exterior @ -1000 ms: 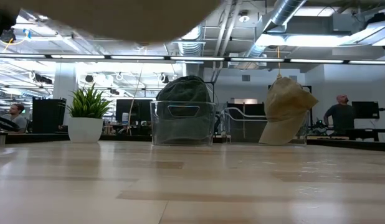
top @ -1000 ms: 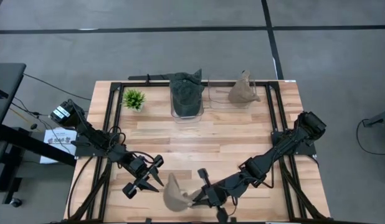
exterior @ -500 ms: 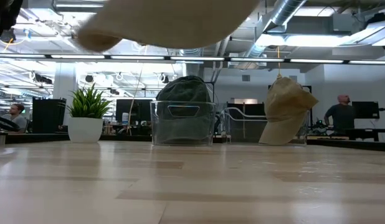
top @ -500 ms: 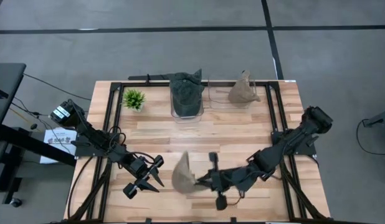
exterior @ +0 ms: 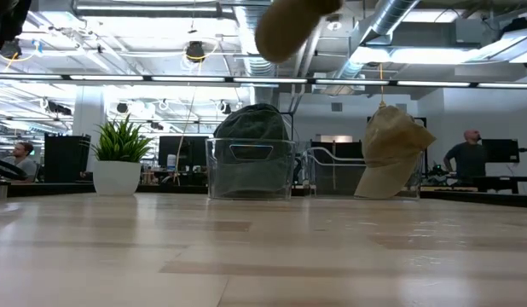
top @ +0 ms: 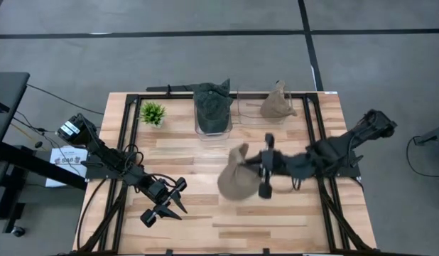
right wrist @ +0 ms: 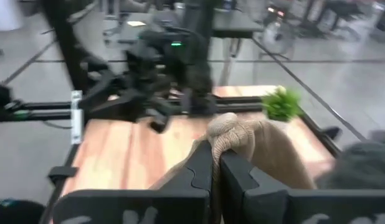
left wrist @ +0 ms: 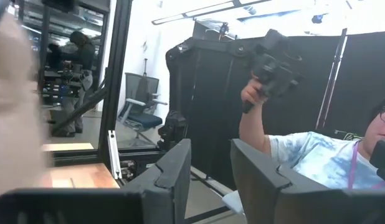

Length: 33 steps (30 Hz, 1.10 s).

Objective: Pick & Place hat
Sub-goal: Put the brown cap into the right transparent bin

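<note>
Hats: three in all, one tan hat [top: 236, 182] pinched in the right gripper [top: 252, 169] above mid-table, two more in the two bins [top: 249, 117]. The left gripper [top: 178, 202], fingers partly apart and empty, waits near the front-left.

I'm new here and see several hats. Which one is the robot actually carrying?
Look at the wooden table from above: two clear bins stand at its far edge, one with a green hat, one with a tan hat. The carried hat is the tan one mid-table, pinched in the right gripper, not in any bin.
</note>
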{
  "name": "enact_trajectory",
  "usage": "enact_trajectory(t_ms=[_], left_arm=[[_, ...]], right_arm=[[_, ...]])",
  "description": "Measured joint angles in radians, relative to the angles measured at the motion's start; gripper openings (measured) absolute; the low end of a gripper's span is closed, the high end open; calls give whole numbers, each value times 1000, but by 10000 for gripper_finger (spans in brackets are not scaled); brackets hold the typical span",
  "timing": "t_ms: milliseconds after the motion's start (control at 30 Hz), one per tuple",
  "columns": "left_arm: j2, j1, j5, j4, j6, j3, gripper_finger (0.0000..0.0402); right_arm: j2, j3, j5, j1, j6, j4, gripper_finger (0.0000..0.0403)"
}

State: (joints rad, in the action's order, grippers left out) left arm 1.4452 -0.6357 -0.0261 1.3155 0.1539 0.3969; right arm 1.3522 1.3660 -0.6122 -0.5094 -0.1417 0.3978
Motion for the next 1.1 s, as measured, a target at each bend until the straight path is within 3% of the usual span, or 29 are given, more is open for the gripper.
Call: enact_trajectory(t_ms=[300, 833, 1100], left_arm=[[0, 0, 0, 0, 0, 0, 111], [0, 0, 0, -2, 0, 0, 111], [0, 0, 0, -3, 0, 0, 111]], right_arm=[[-82, 0, 85, 199, -76, 200, 0], [-163, 0, 270, 535, -59, 299, 0], [-181, 0, 274, 685, -21, 332, 0]])
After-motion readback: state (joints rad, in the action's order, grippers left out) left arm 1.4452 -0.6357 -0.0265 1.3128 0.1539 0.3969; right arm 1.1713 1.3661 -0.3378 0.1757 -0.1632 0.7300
